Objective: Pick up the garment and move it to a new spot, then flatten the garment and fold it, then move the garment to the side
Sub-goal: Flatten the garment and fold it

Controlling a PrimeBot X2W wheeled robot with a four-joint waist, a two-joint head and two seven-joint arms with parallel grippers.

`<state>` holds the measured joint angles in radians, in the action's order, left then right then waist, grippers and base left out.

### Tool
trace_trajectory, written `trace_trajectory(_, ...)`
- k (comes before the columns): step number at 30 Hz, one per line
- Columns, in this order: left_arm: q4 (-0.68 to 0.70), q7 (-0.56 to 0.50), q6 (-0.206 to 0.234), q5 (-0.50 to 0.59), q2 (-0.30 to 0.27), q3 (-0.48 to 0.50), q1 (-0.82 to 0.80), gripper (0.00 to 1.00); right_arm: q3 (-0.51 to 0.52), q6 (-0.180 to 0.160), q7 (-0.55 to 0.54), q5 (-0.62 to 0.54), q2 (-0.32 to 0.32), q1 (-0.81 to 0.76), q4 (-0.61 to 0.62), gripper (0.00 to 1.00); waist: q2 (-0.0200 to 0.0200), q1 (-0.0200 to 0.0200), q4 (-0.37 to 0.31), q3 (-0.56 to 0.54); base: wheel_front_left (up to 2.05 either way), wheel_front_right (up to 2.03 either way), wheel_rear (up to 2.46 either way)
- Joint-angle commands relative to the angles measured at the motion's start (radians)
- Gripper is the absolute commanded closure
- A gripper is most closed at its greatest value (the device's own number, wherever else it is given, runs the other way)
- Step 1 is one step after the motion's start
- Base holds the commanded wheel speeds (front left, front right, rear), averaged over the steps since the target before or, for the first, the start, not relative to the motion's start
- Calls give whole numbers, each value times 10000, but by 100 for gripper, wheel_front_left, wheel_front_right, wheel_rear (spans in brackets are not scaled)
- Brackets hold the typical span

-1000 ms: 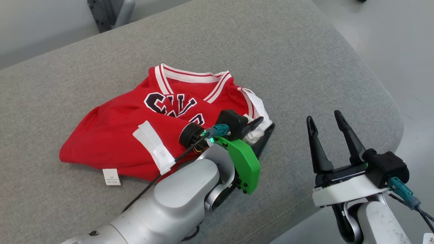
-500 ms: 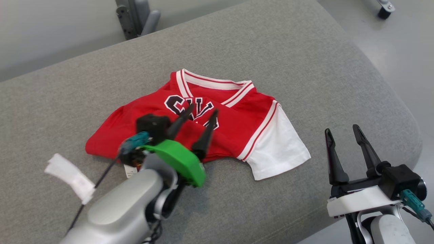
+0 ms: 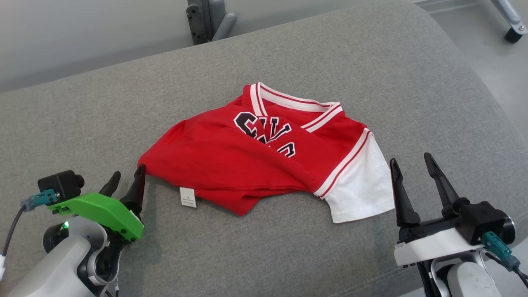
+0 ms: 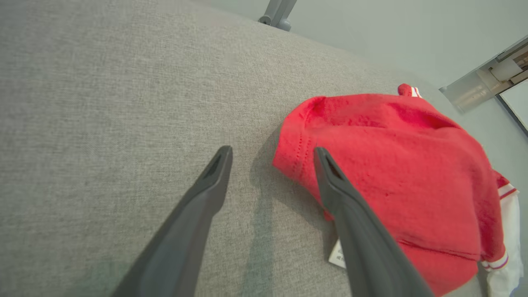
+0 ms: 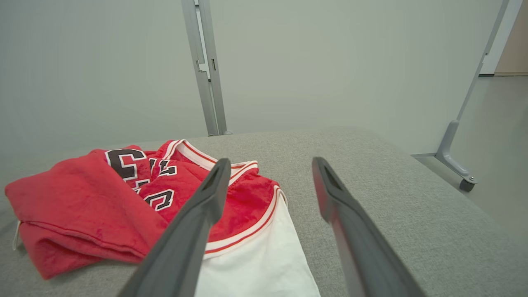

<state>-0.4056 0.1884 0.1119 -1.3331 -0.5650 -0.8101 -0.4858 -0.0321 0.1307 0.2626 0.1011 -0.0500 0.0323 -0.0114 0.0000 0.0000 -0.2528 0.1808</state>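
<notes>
The left gripper [image 3: 126,178] has come off the top of the garment [image 3: 231,165] and backed away to its eight o'clock, and the head camera has swung too, so the whole scene sits differently. The left fingers are spread with nothing between them. The nearer fingertip stands right at the red hem corner, though I cannot tell whether it is touching or just shy. The jersey lies mid-way across the grey cushion [image 3: 330,62], bunched and doubled over itself, its lettering creased, with the care tag [image 3: 188,196] poking out at eight o'clock. Its white sleeve [image 3: 359,185] is laid flat at four o'clock. Just past that sleeve, the right gripper [image 3: 411,161] waits with its fingers apart, also empty. My worry is the left corner. The cloth looks stacked there, so a pinch may catch several layers and drag the whole bundle instead of opening it. A hard pull toward three o'clock could also slide the sleeve toward the cushion's rounded edge.
</notes>
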Motion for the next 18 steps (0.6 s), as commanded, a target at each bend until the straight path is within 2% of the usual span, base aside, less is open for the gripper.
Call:
trace_trajectory(1, -135, -133, -320, -204, 93, 50, 60, 0, -11, 2, 33, -85, -10, 119, 10, 0, 0, 0, -15, 85, 0, 0, 0)
trace_trajectory(3, -325, -274, -757, -532, 269, 155, -39, 0, -28, 4, 33, -82, -10, 142, -1, 0, 0, 0, -44, 140, 0, 0, 0)
trace_trajectory(13, -1241, -558, -2086, -1131, 830, 355, -533, 0, 39, 4, 33, -105, -9, 220, -10, 0, 0, 0, -217, 262, 0, 0, 0)
trace_trajectory(14, -1240, -606, -2171, -1183, 857, 336, -535, 19, 65, 2, 33, -100, -10, 201, -14, 0, 0, 0, -205, 254, 0, 0, 0)
trace_trajectory(15, -1232, -538, -2226, -1140, 865, 330, -579, 64, 104, 4, 33, -89, -10, 177, -17, 0, 0, 0, -181, 247, 0, 0, 0)
trace_trajectory(16, -1207, -508, -2284, -1081, 895, 297, -624, 100, 143, 4, 33, -73, -10, 144, -20, 0, 0, 0, -137, 235, 0, 0, 0)
trace_trajectory(18, -1087, -426, -2348, -894, 933, 174, -674, 100, 189, 4, 33, -22, -10, 73, -38, 0, 0, 0, -5, 183, 0, 0, 0)
